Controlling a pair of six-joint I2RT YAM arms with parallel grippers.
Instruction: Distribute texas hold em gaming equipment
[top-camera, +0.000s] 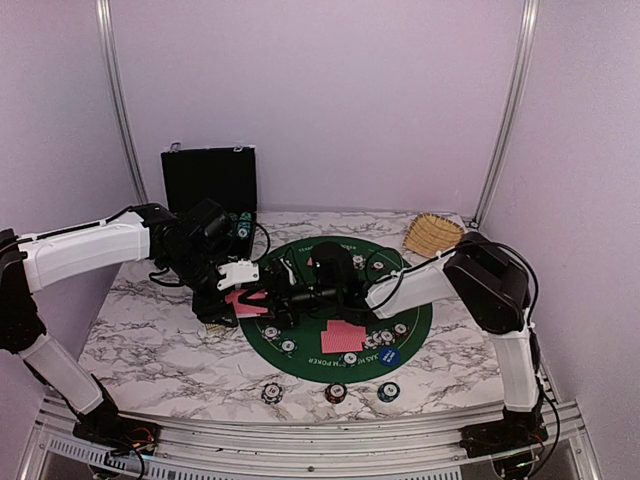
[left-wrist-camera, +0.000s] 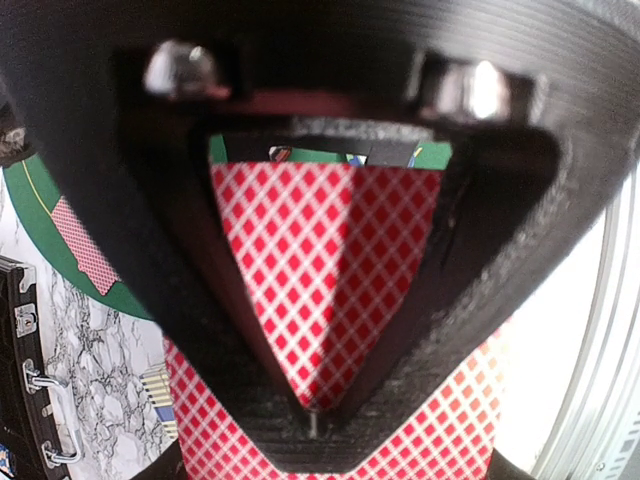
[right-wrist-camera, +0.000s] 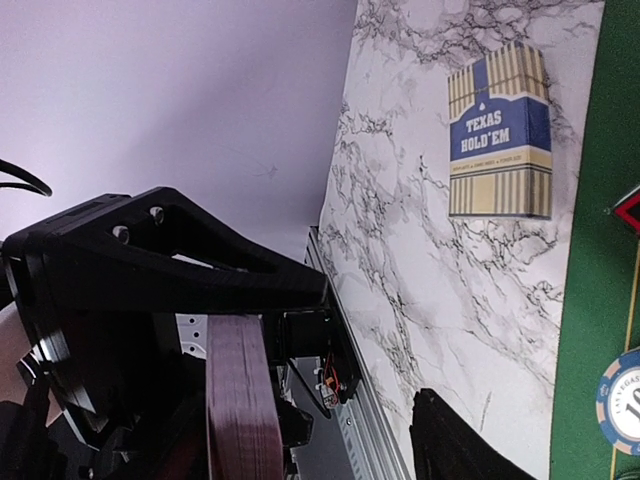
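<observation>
A deck of red-backed playing cards (left-wrist-camera: 320, 260) is clamped in my left gripper (left-wrist-camera: 315, 425), which is shut on it above the left rim of the green poker mat (top-camera: 300, 352). In the top view the left gripper (top-camera: 243, 295) and right gripper (top-camera: 283, 297) meet there. The right wrist view shows the deck (right-wrist-camera: 240, 400) edge-on between the spread jaws of my right gripper (right-wrist-camera: 240, 445); one finger (right-wrist-camera: 455, 445) stands well off it. Red-backed cards (top-camera: 343, 338) lie on the mat, near a blue button (top-camera: 389, 356) and striped chips (top-camera: 336, 392).
A black hinged case (top-camera: 210, 180) stands open at the back left. The wicker basket (top-camera: 432, 235) is at the back right. A Texas Hold'em card box (right-wrist-camera: 498, 130) lies on the marble left of the mat. Three more chips (top-camera: 271, 391) (top-camera: 388, 391) sit near the front edge.
</observation>
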